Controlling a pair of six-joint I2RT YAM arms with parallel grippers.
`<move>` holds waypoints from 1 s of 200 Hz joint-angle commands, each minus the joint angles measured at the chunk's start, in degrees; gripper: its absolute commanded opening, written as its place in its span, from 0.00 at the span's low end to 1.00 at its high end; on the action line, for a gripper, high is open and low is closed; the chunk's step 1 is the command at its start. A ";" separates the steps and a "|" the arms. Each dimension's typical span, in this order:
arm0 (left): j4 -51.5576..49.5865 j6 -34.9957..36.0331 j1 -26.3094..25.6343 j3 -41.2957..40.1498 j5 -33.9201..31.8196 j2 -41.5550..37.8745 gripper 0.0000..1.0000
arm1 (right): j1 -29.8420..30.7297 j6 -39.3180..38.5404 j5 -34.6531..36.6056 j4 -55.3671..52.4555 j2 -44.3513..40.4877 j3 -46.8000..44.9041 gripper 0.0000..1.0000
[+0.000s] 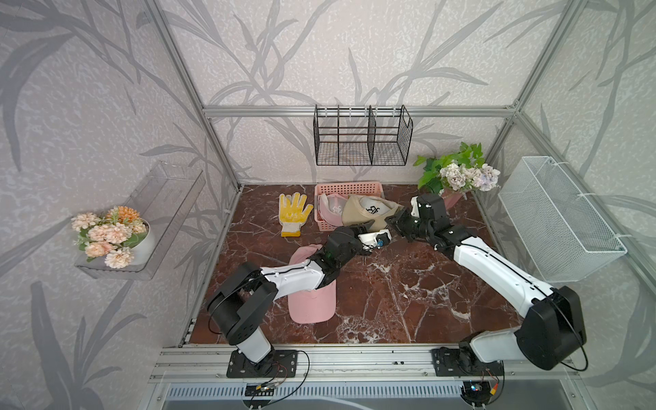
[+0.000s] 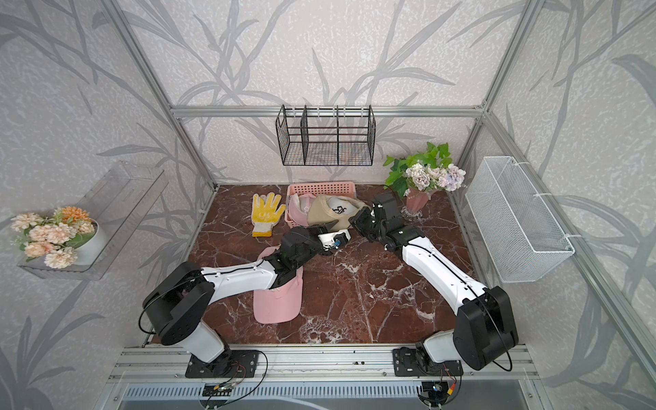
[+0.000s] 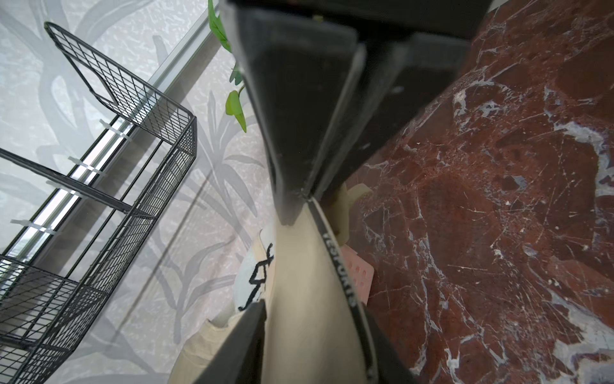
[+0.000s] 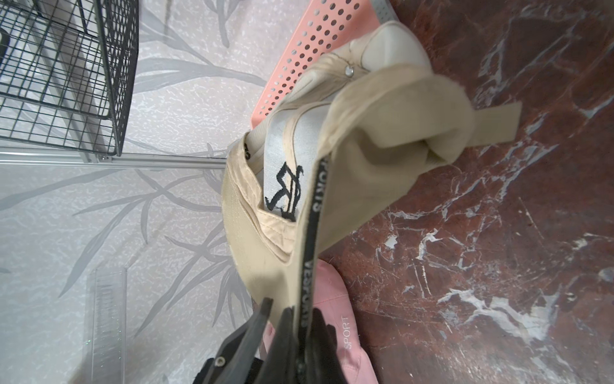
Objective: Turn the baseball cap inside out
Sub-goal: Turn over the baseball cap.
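In both top views, we see two arms meeting at the far middle of the marble table (image 1: pixel 390 301). The left arm reaches from its front base diagonally over a pink cap (image 1: pixel 312 305) lying flat on the table, wrist turned sideways. The right arm stretches from its own front base, forearm raised and wrist bent toward the left.

Between them hangs the beige baseball cap (image 1: pixel 358 213), at the near edge of the pink basket (image 1: pixel 348 186), with its pale lining facing up. The right gripper (image 1: pixel 394 218) is clamped on the cap's rim. The left gripper (image 1: pixel 367 225) meets the rim from the other side.

Only the left wrist view shows the left gripper (image 3: pixel 312 306) with one jaw on each side of the rim, partly closed; we cannot tell whether they press the fabric. It also shows the right gripper (image 3: pixel 300 202) pinching the black band. The right wrist view shows the right gripper (image 4: pixel 300 316) on that lettered band, a black stitched logo on the lining and the loose back strap. A yellow glove (image 1: pixel 293 213) shows only from above.
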 commanded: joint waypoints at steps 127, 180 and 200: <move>-26.30 -24.02 -2.76 12.12 3.24 -11.77 0.00 | 0.43 -28.01 17.84 -4.33 -19.75 -4.26 0.59; -38.94 -48.19 -1.89 17.80 2.85 -13.58 0.00 | 0.33 -42.75 2.03 -3.88 -25.15 -5.56 0.61; -44.34 -54.65 -0.50 20.97 8.98 -12.42 0.00 | 0.40 -43.34 -4.45 -3.58 -23.18 -5.55 0.60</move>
